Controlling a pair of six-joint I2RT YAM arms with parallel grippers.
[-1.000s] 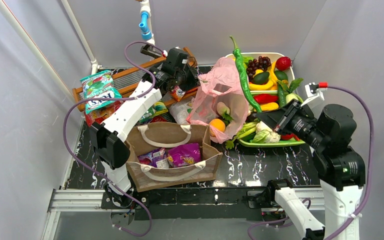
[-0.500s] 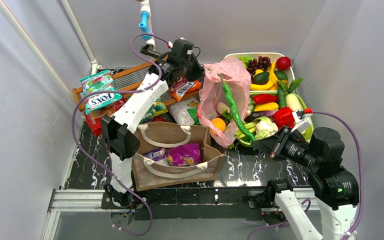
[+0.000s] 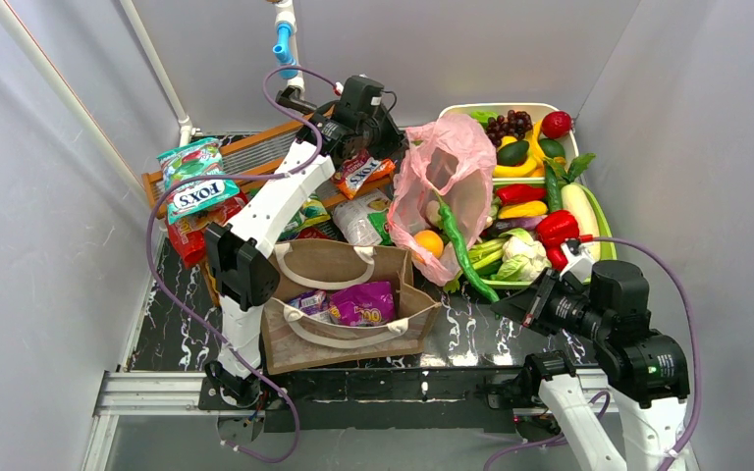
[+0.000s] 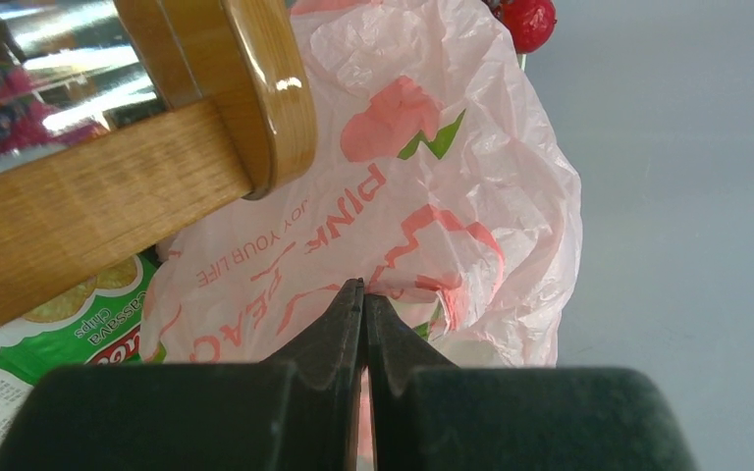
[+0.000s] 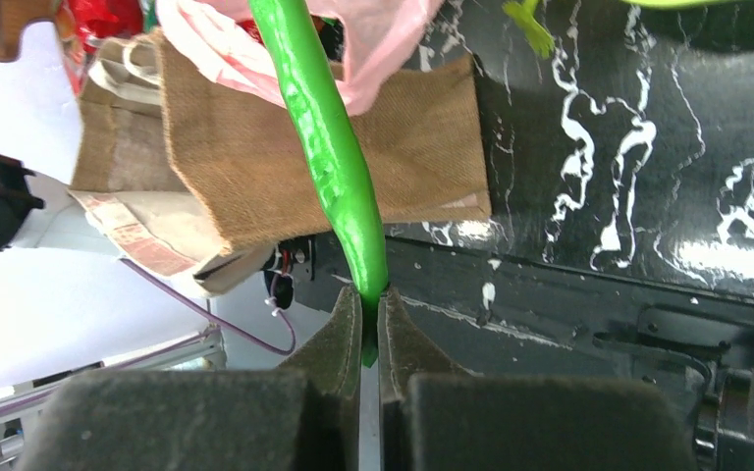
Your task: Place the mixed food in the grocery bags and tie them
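Pink bag point(image 3: 449, 157) with orange point(image 3: 428, 244), left jaws pinching it, tote point(image 3: 299, 263) holding packets point(image 3: 361, 302), right jaws clamping chilli point(image 5: 326, 147).

right pincer point(image 3: 499, 300) grips green chili point(image 3: 462, 251) poking into pink bag point(image 3: 452, 147).

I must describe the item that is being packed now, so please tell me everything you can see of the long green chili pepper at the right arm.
The green chili pepper is long, thin, slightly curved and glossy, like moulded plastic. The right gripper is shut on one narrow end, holding it slanted in the air. From there it stretches toward the pink bag, and its far end reaches the bag's open mouth. Whether that end is inside or touches the plastic cannot be told.
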